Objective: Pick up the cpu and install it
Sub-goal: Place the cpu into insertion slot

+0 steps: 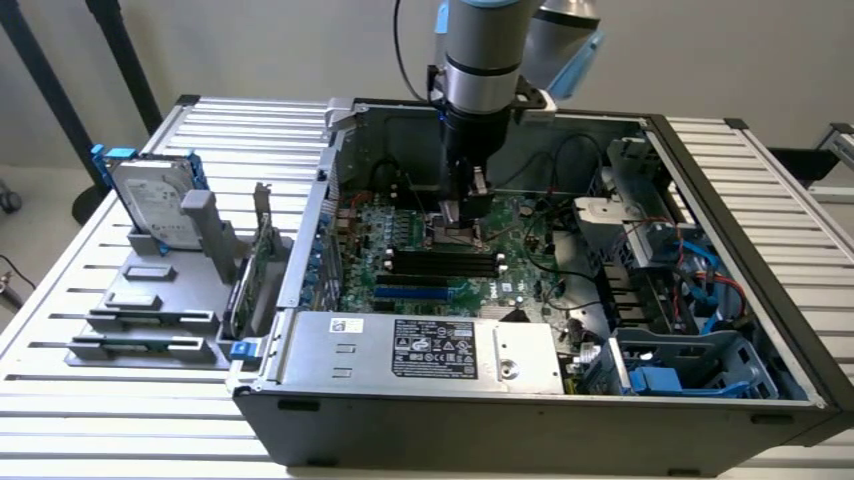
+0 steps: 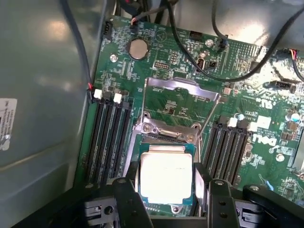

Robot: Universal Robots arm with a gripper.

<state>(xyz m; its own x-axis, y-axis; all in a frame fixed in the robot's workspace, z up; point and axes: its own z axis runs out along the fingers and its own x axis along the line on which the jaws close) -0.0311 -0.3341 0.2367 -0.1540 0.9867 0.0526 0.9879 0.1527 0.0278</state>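
Exterior view: an open computer case is shown on a slatted table. The arm is lowered from the upper centre of the frame into the case, with the gripper placed low over the green motherboard at the centre of the frame. A power supply is seen at the lower centre. A hard drive is stood upright in a grey fixture at the left of the frame.

Wrist view: the cpu is shown, metal top upward, between the two black fingers of the gripper. The fingers are closed against two opposite edges of the cpu. The cpu is positioned over the socket, whose load plate is raised open. Memory slots are seen on either side of the socket. Whether the cpu is seated in the socket cannot be told.
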